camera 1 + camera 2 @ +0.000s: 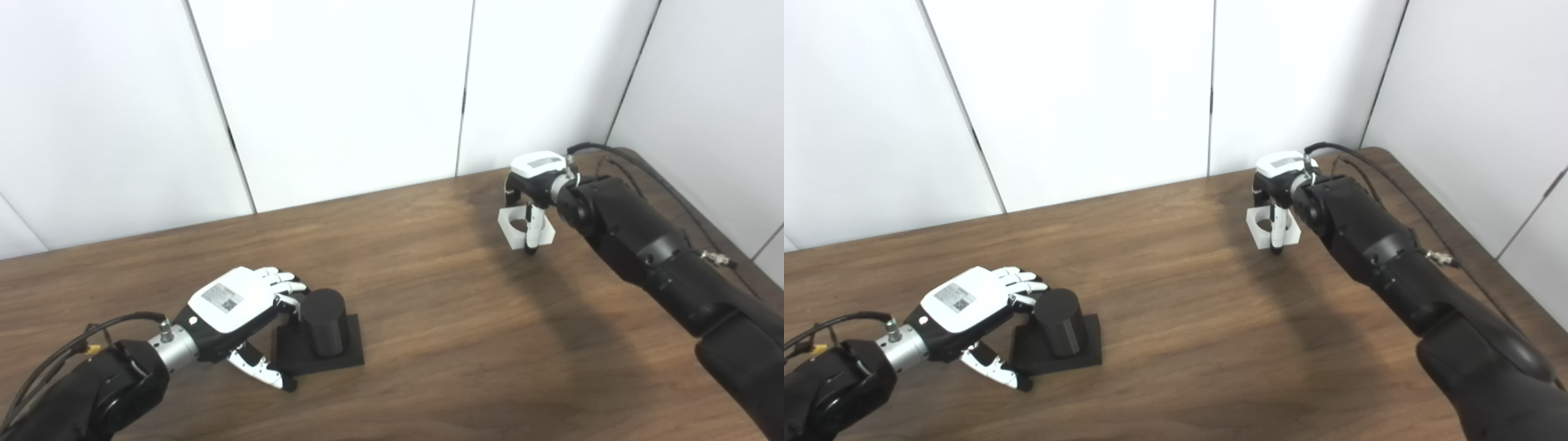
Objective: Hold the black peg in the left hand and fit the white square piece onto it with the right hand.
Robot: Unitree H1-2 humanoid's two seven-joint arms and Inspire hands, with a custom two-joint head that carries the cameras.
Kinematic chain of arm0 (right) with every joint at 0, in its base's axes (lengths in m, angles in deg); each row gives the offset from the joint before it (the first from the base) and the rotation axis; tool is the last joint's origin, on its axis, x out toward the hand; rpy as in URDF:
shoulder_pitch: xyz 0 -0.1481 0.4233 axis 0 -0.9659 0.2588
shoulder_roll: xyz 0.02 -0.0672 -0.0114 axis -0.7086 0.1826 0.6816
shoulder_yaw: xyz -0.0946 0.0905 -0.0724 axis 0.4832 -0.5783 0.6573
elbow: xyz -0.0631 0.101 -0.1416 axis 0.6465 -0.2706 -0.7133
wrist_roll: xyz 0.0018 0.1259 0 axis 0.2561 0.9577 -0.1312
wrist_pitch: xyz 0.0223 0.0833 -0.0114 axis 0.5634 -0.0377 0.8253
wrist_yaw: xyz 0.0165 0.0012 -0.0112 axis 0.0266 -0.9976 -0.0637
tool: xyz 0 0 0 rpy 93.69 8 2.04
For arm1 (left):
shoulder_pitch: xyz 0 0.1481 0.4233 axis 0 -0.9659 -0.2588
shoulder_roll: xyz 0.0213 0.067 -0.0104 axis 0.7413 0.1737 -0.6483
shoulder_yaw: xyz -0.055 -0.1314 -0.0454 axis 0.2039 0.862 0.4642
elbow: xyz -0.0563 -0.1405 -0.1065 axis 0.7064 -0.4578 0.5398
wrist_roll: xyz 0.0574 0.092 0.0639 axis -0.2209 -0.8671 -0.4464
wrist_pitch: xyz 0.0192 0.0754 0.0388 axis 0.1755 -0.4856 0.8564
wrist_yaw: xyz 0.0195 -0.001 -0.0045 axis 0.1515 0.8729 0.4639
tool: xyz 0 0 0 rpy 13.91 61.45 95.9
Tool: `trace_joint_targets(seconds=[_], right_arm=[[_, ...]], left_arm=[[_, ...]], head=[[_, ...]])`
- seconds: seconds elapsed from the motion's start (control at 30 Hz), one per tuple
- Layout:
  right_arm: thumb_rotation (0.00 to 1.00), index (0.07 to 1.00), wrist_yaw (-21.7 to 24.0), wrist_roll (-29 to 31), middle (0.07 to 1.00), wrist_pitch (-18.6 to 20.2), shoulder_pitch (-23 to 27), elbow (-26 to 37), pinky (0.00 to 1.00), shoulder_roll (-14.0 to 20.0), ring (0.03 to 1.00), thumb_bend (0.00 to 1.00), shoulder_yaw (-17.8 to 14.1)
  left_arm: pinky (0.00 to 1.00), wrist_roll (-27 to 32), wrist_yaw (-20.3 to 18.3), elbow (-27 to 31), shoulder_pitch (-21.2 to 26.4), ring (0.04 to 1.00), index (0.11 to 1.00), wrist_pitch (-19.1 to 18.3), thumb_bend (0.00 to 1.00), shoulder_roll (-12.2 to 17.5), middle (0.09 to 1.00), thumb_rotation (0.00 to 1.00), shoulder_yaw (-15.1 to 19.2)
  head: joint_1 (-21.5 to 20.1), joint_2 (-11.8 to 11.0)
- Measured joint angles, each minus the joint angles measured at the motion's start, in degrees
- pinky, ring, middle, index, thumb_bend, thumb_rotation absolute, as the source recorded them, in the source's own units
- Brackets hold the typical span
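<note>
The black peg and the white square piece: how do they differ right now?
The black peg is a dark upright cylinder on a flat square base; the white square piece is pale, with a round hole. The black peg stands near the table's front left with the left hand beside it, fingers at its side; the white square piece is far right, gripped by the right hand. Both are at the wooden table.

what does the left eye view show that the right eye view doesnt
Only the left eye view shows a sliver of another wall panel at its far left edge. Both eye views show the table's far right edge. Both show the left hand beside the black peg and the right hand on the white square piece.
</note>
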Motion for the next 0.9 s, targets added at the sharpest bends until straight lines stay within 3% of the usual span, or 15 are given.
trace_joint_targets(seconds=[0.4, 0.9], right_arm=[[0.13, 0.484, -1.78, 6.7, 0.762, -5.41, -3.44, 7.04, 0.76, 1.97, 0.834, 0.52, -3.85], [0.14, 0.481, 0.67, 13.2, 0.771, -9.4, -4.24, 24.94, 0.69, 2.13, 0.809, 0.52, -5.34]], left_arm=[[0.84, 0.43, -5.03, 4.06, -1.49, 0.859, 0.486, -3.24, 0.52, 0.04, 0.84, 0.07, 1.59], [0.85, 0.33, -8.46, 5.89, -1.34, 0.87, 0.487, -5.61, 0.52, -0.6, 0.848, 0.07, 1.71]], head=[[7.29, 2.37], [15.56, 5.01]])
